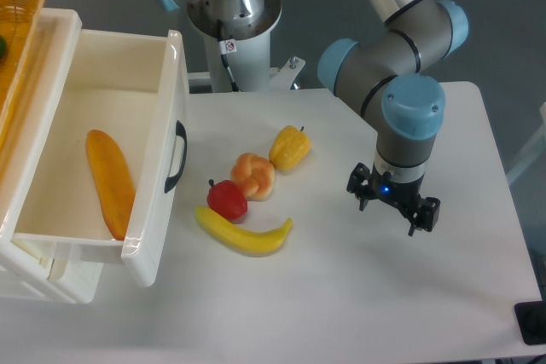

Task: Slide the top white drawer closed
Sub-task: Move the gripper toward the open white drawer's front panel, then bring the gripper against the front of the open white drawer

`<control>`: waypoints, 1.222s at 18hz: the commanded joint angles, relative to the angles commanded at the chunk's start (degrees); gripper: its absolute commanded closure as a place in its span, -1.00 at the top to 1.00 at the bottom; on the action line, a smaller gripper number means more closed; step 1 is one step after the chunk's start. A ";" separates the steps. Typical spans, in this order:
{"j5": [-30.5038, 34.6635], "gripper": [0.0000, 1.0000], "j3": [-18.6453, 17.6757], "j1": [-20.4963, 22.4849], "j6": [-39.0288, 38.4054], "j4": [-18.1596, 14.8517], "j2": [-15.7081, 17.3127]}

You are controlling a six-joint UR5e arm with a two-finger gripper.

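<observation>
Fixed camera: the top white drawer (94,151), smooth plastic box with a curved black handle (176,156), stands pulled out at left, holding a long orange bread-like loaf (111,182). Tool (393,207) hangs over the white surface (358,296), fingers spread, gripping nothing. A small sticker on the arm's base is unreadable.

Drawer: deep white plastic box-shaped top drawer (102,91) with black curved handle (176,157), pulled out at left.
Contents: long orange bread-like loaf (111,182) lying inside.
Gripper: black two-finger gripper (394,208), above the white table (341,296) at right, well apart from the drawer; finger state unclear.
Table items: yellow banana (244,234), red apple (227,199), orange pastry (253,175), yellow pepper (290,148), clustered centre.
Far left: yellow-orange basket (19,14).
</observation>
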 joint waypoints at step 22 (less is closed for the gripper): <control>-2.80 0.74 -7.56 -5.97 -26.97 -0.26 2.90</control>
